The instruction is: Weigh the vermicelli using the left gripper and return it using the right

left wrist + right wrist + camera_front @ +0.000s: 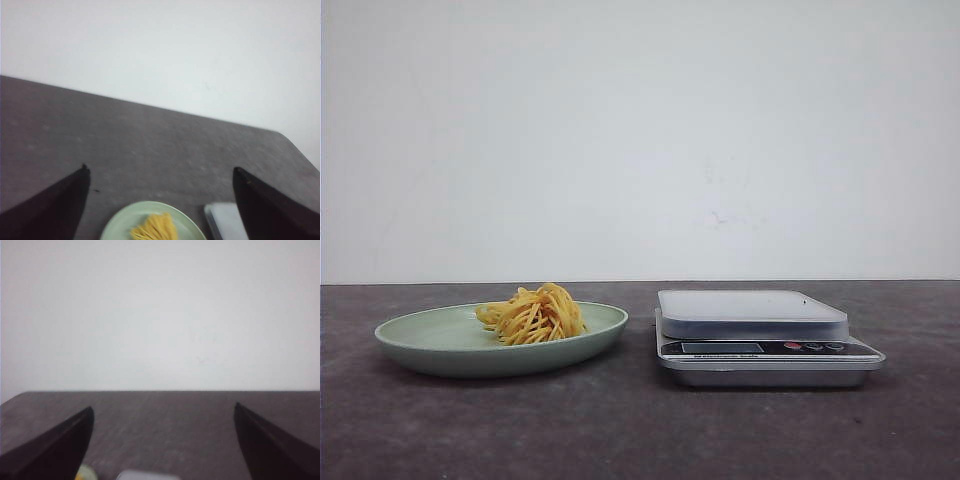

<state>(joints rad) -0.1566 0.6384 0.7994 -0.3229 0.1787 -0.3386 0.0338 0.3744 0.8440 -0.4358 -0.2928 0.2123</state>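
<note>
Yellow vermicelli (535,315) lies heaped on the green plate (430,340).

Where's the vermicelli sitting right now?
In the front view the vermicelli lies heaped on the green plate at the table's left side, with the scale just to its right, platform bare.

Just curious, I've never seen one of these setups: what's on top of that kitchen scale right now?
Nothing shows on the scale: its grey platform looks bare. The vermicelli sits heaped on the green plate beside it. The platform's far edge is hard to see from this low angle.
</note>
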